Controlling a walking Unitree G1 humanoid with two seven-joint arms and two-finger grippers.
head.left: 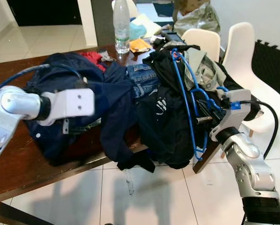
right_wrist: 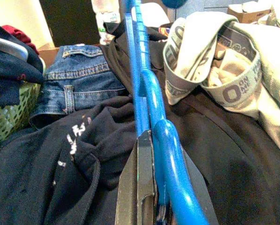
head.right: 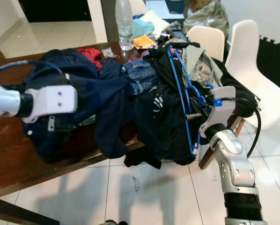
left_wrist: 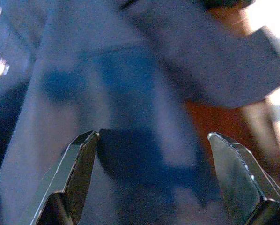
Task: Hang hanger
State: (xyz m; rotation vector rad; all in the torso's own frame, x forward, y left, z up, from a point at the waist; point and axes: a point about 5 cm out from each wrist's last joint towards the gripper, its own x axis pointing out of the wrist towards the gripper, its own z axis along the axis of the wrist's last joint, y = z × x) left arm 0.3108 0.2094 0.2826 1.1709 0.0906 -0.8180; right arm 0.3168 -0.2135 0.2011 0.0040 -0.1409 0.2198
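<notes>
A blue plastic hanger (head.left: pixel 190 101) lies over a black T-shirt (head.left: pixel 163 117) in the clothes pile at the table's right end. My right gripper (right_wrist: pixel 158 187) is shut on one bar of the hanger (right_wrist: pixel 151 93), by the table's right edge (head.left: pixel 204 118). My left arm (head.left: pixel 70 103) reaches across the table into a navy garment (head.left: pixel 112 103). The left gripper (left_wrist: pixel 152 138) is open, with the navy cloth (left_wrist: pixel 130 79) close under its fingers and nothing held between them.
The brown wooden table (head.left: pixel 18 164) carries jeans (head.left: pixel 142 77), a grey printed garment (head.left: pixel 203 70), a red cloth (head.left: pixel 91 57) and a water bottle (head.left: pixel 121 26). Two white chairs (head.left: pixel 243 51) stand at the right. Pale tiled floor (head.left: pixel 168 197) lies below.
</notes>
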